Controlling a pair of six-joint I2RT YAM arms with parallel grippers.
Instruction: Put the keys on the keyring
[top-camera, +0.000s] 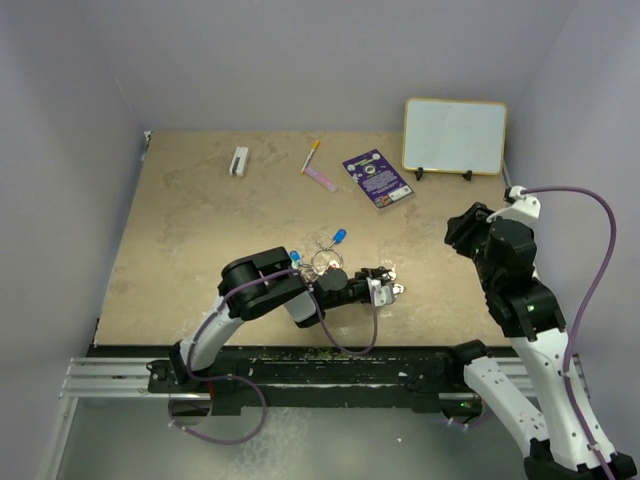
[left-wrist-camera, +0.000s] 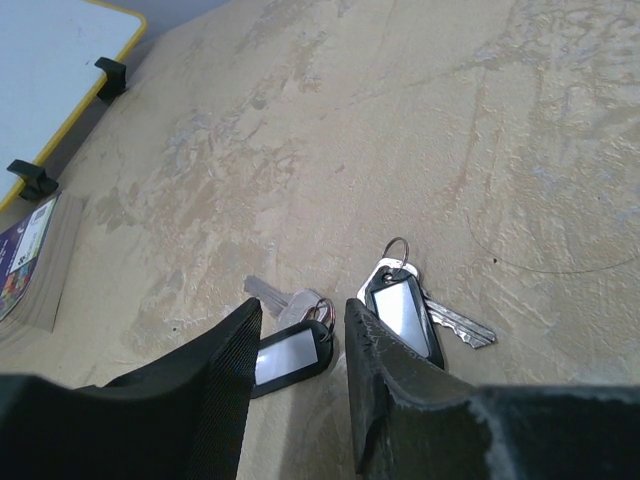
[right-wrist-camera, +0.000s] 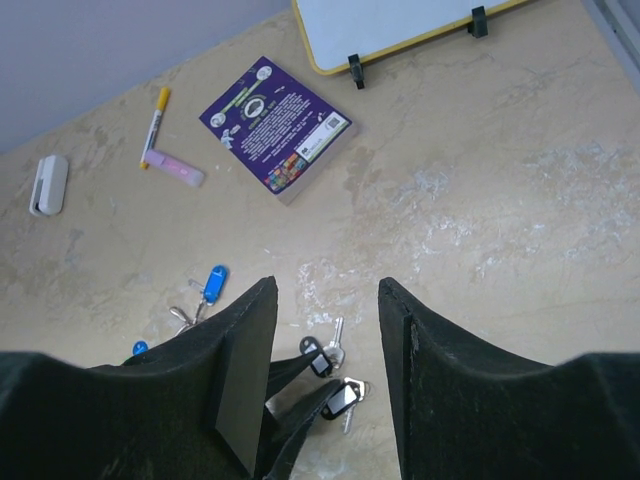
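**Top and two wrist views of a beige mottled counter (top-camera: 200, 230).** The left arm lies stretched across the near part of the counter, so that the left end effector (left-wrist-camera: 300, 335) hangs low over two metal keys with black-framed white tags (left-wrist-camera: 405, 305). Its jaws stand apart and clamp nothing. One tag lies partly in the gap and partly hidden behind a finger (left-wrist-camera: 230, 380); the other lies just beside the opposite finger. This low, straddling pose suits a pinch on the nearer tag.

The thin silvery wire keyring (top-camera: 320, 262) appears to lie by the left forearm, near a blue-tagged key (right-wrist-camera: 215, 281) and well apart from the two black-tagged keys. It is too fine to trace with certainty, and whether the blue-tagged key already sits on it cannot be told.

The right end effector (right-wrist-camera: 325, 295) is raised at the right side, jaws apart and empty. It is presumably held back to leave the left arm room.

A purple printed book or box, a yellow-framed whiteboard (top-camera: 455, 135) and a yellow marker (right-wrist-camera: 155, 128) lie toward the far edge, away from the keys.

Judged stage: early, since the two black-tagged keys lie loose on the counter.
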